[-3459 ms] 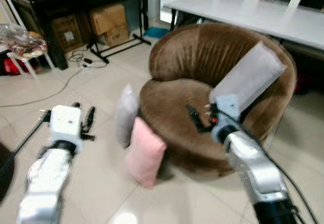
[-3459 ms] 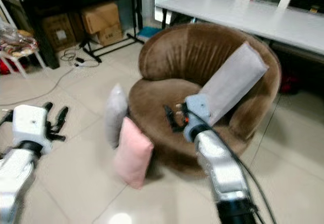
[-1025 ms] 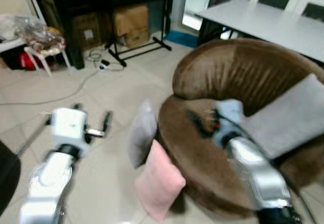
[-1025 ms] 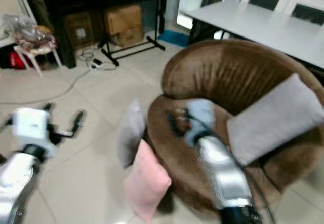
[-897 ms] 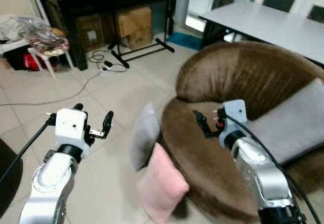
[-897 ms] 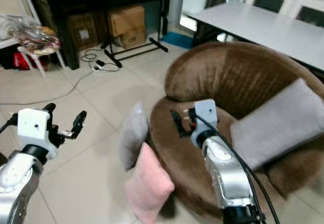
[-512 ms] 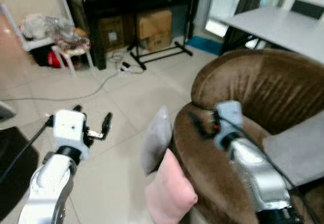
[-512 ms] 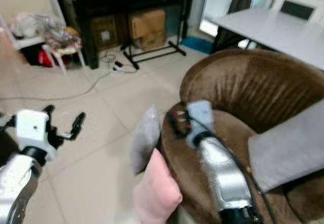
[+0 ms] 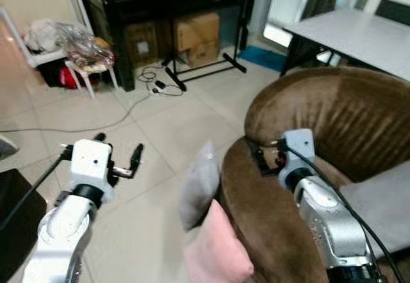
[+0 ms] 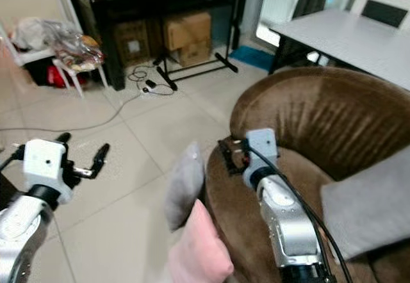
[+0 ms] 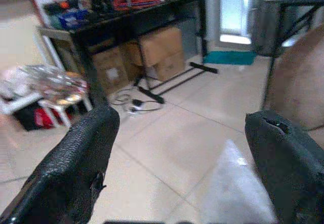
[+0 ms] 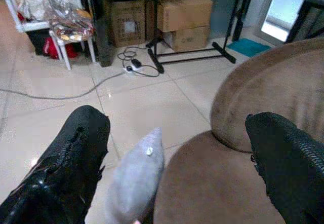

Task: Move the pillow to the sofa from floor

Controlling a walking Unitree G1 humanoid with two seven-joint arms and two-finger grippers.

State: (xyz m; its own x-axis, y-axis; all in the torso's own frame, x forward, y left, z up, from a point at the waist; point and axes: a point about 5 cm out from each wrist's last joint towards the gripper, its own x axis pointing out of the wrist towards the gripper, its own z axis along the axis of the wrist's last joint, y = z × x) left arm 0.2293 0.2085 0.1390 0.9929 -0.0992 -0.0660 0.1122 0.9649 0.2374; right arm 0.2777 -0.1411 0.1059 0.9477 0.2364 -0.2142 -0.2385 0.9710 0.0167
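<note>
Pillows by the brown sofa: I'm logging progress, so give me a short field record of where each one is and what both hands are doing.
grey pillow on sofa: lies on the round brown velvet sofa
grey pillow on floor: upright, leaning on sofa front
pink pillow: on tiled floor, against the sofa
left hand: open, empty, above floor
right hand: open, empty, over sofa seat

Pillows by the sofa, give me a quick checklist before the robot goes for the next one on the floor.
1. Left gripper open and empty: ok.
2. Right gripper open and empty: ok.
3. Grey pillow leaning against the brown sofa, reachable: ok.
4. Pink pillow in front of it, partly cut off at the frame edge: cannot tell its full position.
5. One grey pillow on the sofa seat: ok.
6. Either gripper near a floor pillow: not ok, left hovers over bare tiles, right above the sofa's front edge.
</note>
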